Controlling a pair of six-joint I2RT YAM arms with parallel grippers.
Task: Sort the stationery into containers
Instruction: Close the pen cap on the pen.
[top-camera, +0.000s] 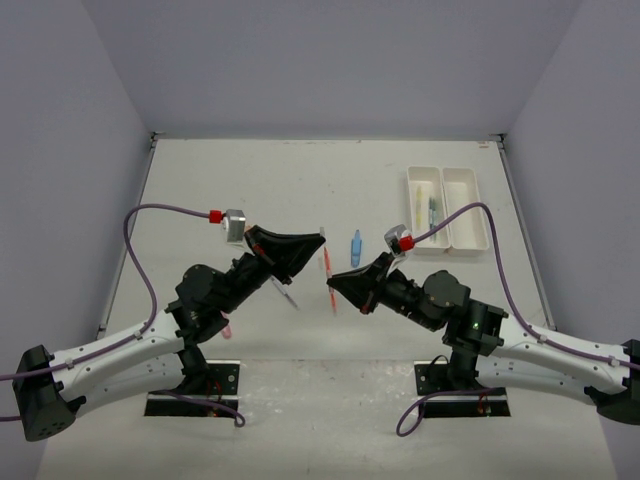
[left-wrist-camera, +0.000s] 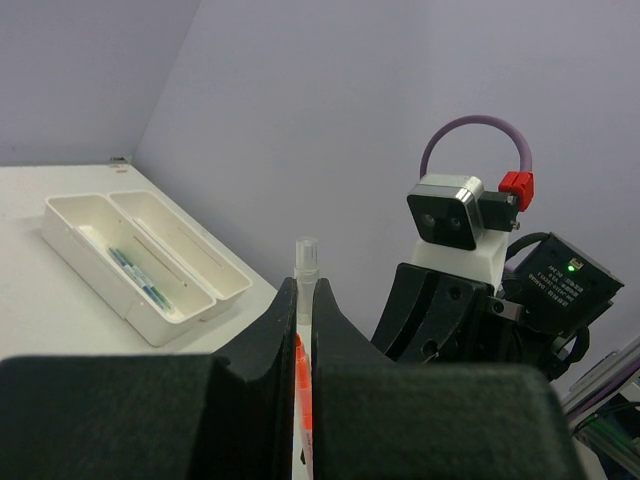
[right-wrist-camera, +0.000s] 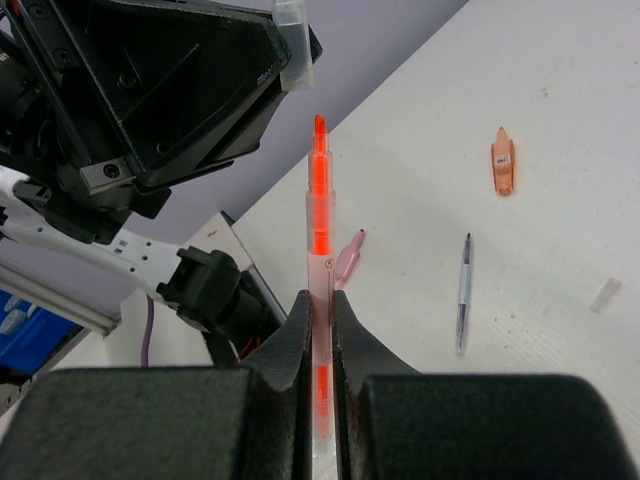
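1. The left hand (left-wrist-camera: 305, 292) pinches a clear cap (left-wrist-camera: 306, 255).
2. The right hand (right-wrist-camera: 320, 302) holds the orange pen (right-wrist-camera: 318, 210) up over the middle of the counter (top-camera: 250, 180).
3. The white trays (top-camera: 447, 190) sit far right.

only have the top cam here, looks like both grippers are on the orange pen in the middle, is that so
Observer: No. The right wrist view shows only the right gripper shut on the orange pen, its tip bare.
Operator: so what has the left got
Observer: The left gripper is shut on a clear cap, which sits off the pen's tip.
Operator: anything hidden under the arms
Observer: An orange item lies on the table past a thin pen.
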